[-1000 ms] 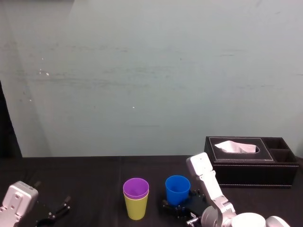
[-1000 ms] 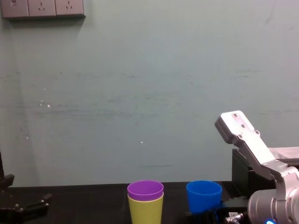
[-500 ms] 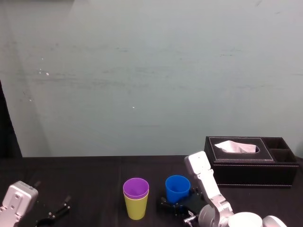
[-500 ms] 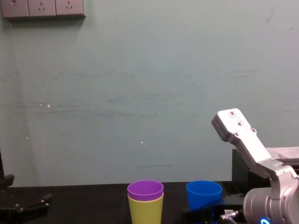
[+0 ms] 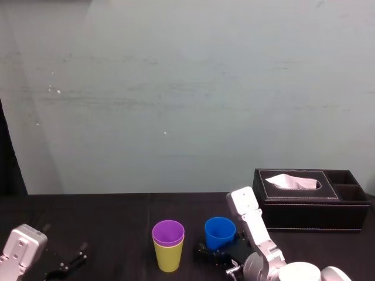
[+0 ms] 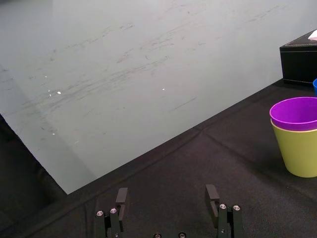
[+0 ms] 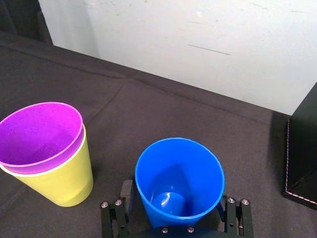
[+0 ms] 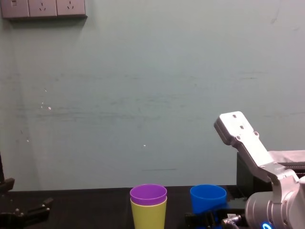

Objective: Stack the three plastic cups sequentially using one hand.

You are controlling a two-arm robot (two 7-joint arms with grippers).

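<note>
The purple cup (image 5: 168, 232) is nested in the yellow-green cup (image 5: 168, 259) on the black table. They show again as the purple cup (image 7: 40, 131) and yellow-green cup (image 7: 59, 181) in the right wrist view. To their right the blue cup (image 5: 220, 232) stands upright on its own. My right gripper (image 7: 179, 197) is open, with one finger on each side of the blue cup (image 7: 179, 181) near its base. My left gripper (image 6: 167, 198) rests open and idle at the near left of the table.
A black tissue box (image 5: 310, 200) stands at the back right, close behind my right arm (image 8: 248, 143). The blue cup and the nested pair are a short gap apart. A pale wall runs behind the table.
My right arm has shifted slightly to the left and brought its open fingers a little further around the blue cup. The cups have not moved.
</note>
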